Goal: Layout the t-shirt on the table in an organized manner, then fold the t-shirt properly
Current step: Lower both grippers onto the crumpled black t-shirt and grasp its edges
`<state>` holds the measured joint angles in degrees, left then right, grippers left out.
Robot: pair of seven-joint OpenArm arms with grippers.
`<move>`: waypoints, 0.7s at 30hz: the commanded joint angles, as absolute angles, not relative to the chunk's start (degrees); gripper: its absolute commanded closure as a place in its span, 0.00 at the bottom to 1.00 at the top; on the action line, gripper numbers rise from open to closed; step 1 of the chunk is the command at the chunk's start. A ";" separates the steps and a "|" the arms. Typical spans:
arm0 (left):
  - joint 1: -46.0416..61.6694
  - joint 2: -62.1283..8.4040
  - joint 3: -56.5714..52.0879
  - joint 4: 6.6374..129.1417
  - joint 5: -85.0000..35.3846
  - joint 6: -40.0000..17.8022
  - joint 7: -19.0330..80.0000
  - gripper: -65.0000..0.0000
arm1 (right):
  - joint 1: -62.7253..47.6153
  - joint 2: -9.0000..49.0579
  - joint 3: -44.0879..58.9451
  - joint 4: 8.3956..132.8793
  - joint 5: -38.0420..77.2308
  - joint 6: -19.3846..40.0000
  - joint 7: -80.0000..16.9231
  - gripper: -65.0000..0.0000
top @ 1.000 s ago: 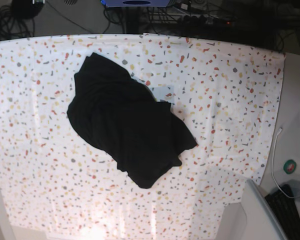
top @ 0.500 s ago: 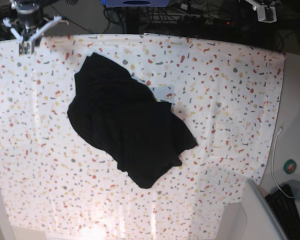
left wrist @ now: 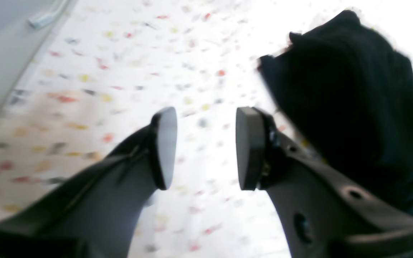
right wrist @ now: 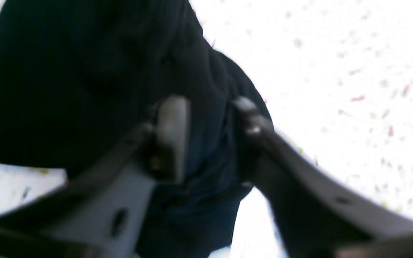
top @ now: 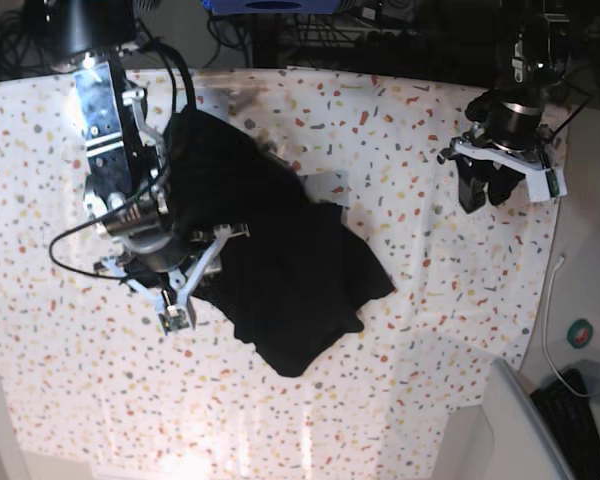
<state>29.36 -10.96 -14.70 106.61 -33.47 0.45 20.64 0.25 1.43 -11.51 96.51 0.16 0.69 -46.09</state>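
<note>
Change: half a second ago my two arms were only at the far edge of the desk (top: 450, 260); now both have come out over it. A second ago no arm was in view at all.
Shirt: the shirt (top: 270, 260) lies in the same crumpled black heap, left of the middle of the desk in the base view. Its outline looks the same as before.
Right jaws: my right jaws (top: 185, 290) stand open at the left edge of the heap in the base view. In the right wrist view they (right wrist: 206, 136) are spread with black cloth (right wrist: 95, 79) in the gap between them. The picture is blurred, so I cannot tell if the tips touch the cloth. They hold nothing.
Left jaws: my left jaws (top: 485, 185) are over the bare speckled cloth, well apart from the shirt. In the left wrist view they (left wrist: 206, 147) stand open with only the speckled desk (left wrist: 120, 64) seen between the two pads, and they hold nothing.
Shirt to left jaws: in the left wrist view the heap (left wrist: 353, 104) is on the right of the jaws, behind the right-hand finger.
</note>
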 commanded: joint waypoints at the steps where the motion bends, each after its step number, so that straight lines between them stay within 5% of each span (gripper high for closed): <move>1: 27.38 -10.77 -14.90 107.56 -33.71 0.31 20.79 0.60 | 2.68 1.71 -11.74 94.81 -0.22 0.40 -45.32 0.48; 4: 21.41 -9.80 -12.35 106.95 -33.63 0.48 25.36 0.60 | 4.70 1.71 -11.65 91.30 -0.22 0.40 -45.23 0.31; 11: 6.37 -9.71 -2.24 94.73 -33.63 0.57 28.79 0.60 | 4.09 1.80 -11.56 91.03 -0.22 0.31 -42.59 0.32; 21: -1.54 -9.36 8.75 89.27 -33.71 0.57 28.35 0.60 | 2.59 3.82 -11.47 90.77 -0.22 0.31 -42.59 0.32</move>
<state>-0.80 -9.54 8.84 87.77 -33.12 1.34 29.74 1.37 3.92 -11.46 89.86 -0.25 0.43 -43.75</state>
